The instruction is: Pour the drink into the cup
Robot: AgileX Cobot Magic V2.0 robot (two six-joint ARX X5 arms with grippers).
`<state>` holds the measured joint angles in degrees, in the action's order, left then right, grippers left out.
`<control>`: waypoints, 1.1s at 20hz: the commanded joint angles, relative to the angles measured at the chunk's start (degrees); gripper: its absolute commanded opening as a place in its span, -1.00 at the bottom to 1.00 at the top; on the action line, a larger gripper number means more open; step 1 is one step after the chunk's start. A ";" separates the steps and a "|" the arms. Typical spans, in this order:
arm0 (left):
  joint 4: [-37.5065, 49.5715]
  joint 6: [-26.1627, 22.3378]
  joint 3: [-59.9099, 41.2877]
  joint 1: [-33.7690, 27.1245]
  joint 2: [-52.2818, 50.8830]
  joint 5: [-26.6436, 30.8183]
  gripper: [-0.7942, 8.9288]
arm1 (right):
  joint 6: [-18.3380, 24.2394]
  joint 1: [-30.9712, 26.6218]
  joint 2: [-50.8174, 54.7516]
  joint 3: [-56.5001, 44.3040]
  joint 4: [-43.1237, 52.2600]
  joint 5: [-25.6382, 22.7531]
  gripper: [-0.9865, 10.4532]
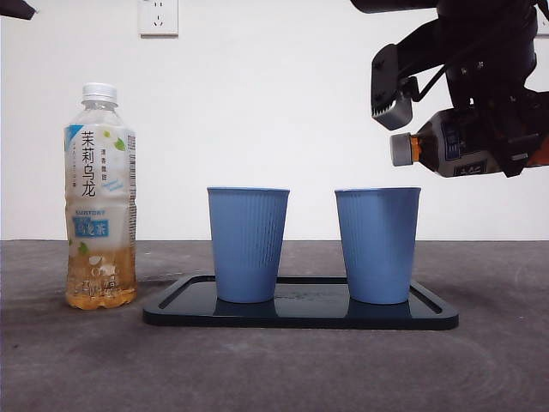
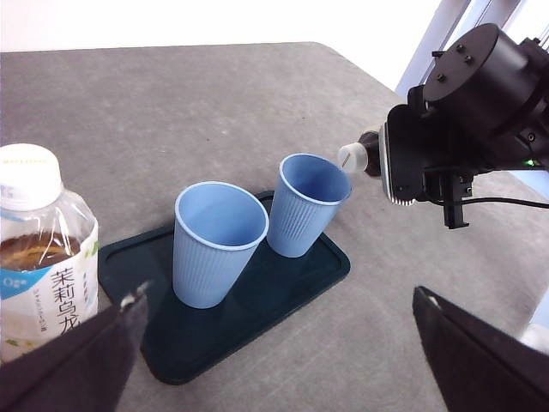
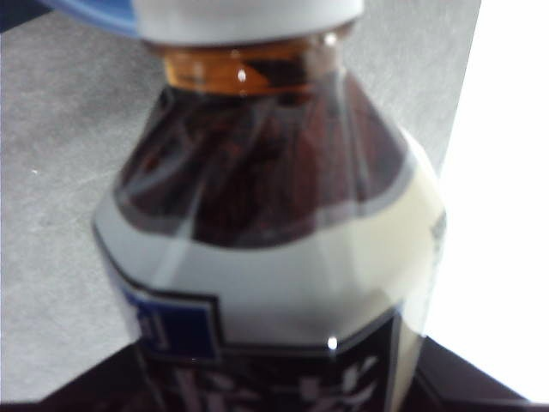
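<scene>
My right gripper (image 1: 506, 137) is shut on a dark drink bottle (image 1: 446, 146), holding it almost level in the air. Its grey cap (image 1: 401, 149) is on and points toward the rim of the right blue cup (image 1: 377, 245), just above it. In the right wrist view the bottle (image 3: 274, 240) fills the picture between the jaws. The left wrist view shows the cap (image 2: 352, 156) beside that cup (image 2: 300, 206). A second blue cup (image 1: 247, 245) stands to its left. Both stand on a dark tray (image 1: 300, 316). My left gripper (image 2: 283, 360) is open and holds nothing.
A tall bottle of pale tea (image 1: 100, 197) with a white cap stands upright on the grey table, left of the tray and close to my left gripper's jaw. A wall outlet (image 1: 159, 17) sits high on the white wall. The left arm shows only as a black tip (image 1: 13, 9).
</scene>
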<state>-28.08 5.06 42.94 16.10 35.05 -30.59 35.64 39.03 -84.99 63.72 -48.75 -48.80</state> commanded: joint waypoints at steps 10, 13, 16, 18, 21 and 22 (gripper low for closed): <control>0.50 -1.68 1.03 0.52 0.13 -0.46 0.18 | -1.05 0.98 -0.70 2.03 0.72 -3.76 -0.54; 0.57 -2.05 1.03 0.52 0.13 0.98 0.18 | -10.75 0.79 -0.37 2.03 0.72 -2.75 -0.54; 0.57 -2.03 1.03 0.52 0.11 1.01 0.18 | -20.48 -0.61 1.97 2.03 0.96 5.77 -0.54; 0.57 -1.99 1.03 0.52 0.13 1.01 0.18 | -24.90 -2.21 4.48 1.92 2.60 11.50 -0.54; 0.59 -1.97 1.03 0.50 0.50 1.05 0.18 | -30.77 -6.64 9.35 1.81 8.79 22.03 -0.54; 0.57 -1.81 1.03 0.48 0.50 1.05 0.18 | -31.87 -8.50 11.10 1.70 11.26 24.68 -0.54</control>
<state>-28.08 3.90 42.94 16.40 35.22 -29.76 6.72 30.39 -74.39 63.72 -39.27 -23.40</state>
